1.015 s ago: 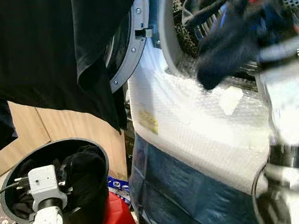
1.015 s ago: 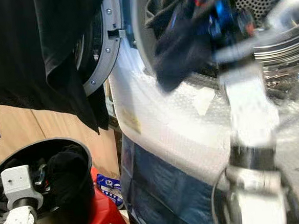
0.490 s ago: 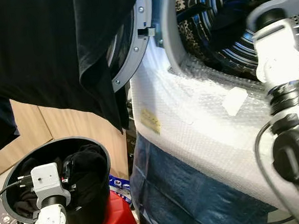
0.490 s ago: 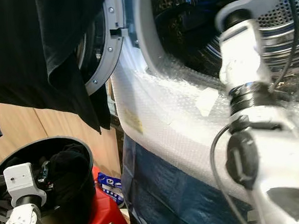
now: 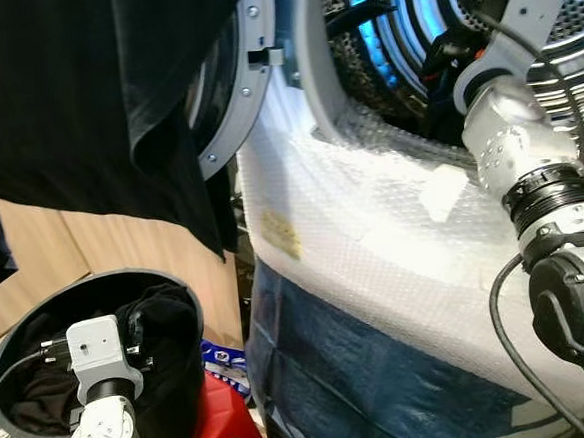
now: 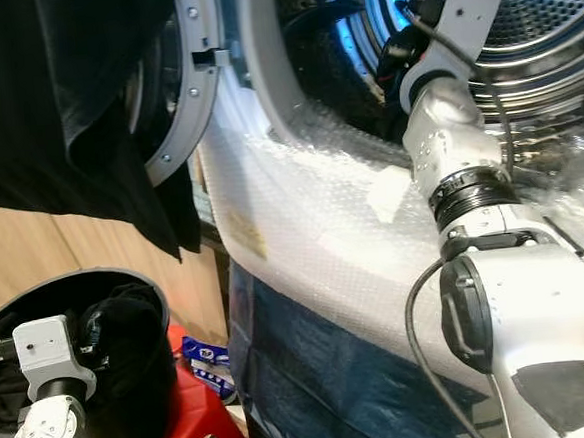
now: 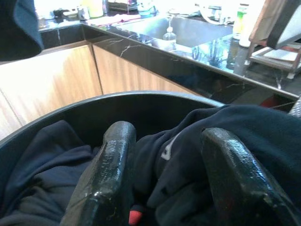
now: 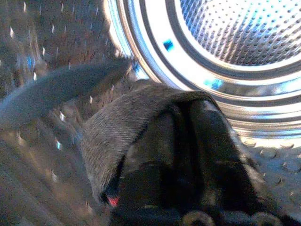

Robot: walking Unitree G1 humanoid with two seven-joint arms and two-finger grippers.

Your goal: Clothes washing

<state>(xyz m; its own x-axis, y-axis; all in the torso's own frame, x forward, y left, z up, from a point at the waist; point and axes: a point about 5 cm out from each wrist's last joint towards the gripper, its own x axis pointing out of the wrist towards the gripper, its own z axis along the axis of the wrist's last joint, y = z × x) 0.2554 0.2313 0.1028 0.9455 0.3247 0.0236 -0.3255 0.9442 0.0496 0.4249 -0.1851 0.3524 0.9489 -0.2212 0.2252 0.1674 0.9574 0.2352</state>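
We are mid-load: our right gripper (image 8: 188,155), closed on a dark garment (image 8: 136,117), reaches into the drum (image 6: 518,13), while our left gripper (image 7: 164,183) (fingers apart) hovers over dark clothes (image 7: 244,141) left in the bucket (image 5: 167,288).

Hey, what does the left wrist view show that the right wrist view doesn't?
Left wrist view: the left end effector, open, over dark clothes in a black bin, with wooden cabinets and a sink beyond.
Right wrist view: the right end effector shut on a grey garment inside the washer drum.
Both: black fingers touching dark laundry.
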